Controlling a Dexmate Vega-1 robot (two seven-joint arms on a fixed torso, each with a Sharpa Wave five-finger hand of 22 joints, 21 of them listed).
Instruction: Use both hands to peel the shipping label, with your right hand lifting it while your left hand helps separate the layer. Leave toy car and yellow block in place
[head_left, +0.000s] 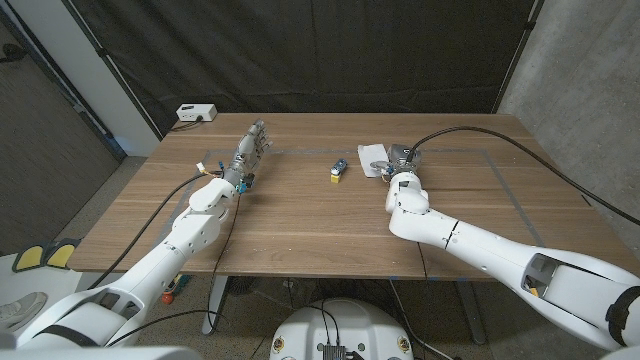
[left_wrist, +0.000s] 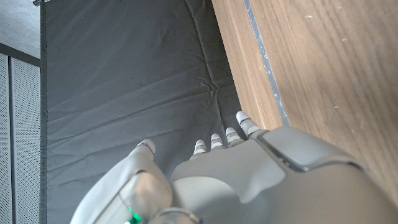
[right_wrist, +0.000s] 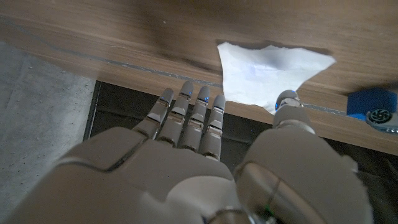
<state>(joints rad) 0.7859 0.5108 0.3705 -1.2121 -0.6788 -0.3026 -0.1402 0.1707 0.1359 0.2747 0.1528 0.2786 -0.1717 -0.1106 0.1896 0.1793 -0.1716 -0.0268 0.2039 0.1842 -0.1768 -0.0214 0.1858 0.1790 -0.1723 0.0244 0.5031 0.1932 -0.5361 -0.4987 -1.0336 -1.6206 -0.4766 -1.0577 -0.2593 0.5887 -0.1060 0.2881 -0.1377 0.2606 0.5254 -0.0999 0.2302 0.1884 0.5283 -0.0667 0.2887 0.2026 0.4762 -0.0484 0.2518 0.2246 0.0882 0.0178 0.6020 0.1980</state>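
Presently the shipping label lies on the worktop beside the right hand, whose extended, unclenched fingers hold nothing. Left hand stands apart, likewise unclenched, empty. Toy car and yellow block sit mid-worktop.

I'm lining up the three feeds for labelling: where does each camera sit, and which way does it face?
Head view: on the robot's head, looking down over both arms at the brown wooden table.
Left wrist view: on the left wrist, along the left hand toward the black curtain.
Right wrist view: on the right wrist, along the right hand toward the white paper shipping label.
Shared: head and right wrist views both show the label and the blue toy car.
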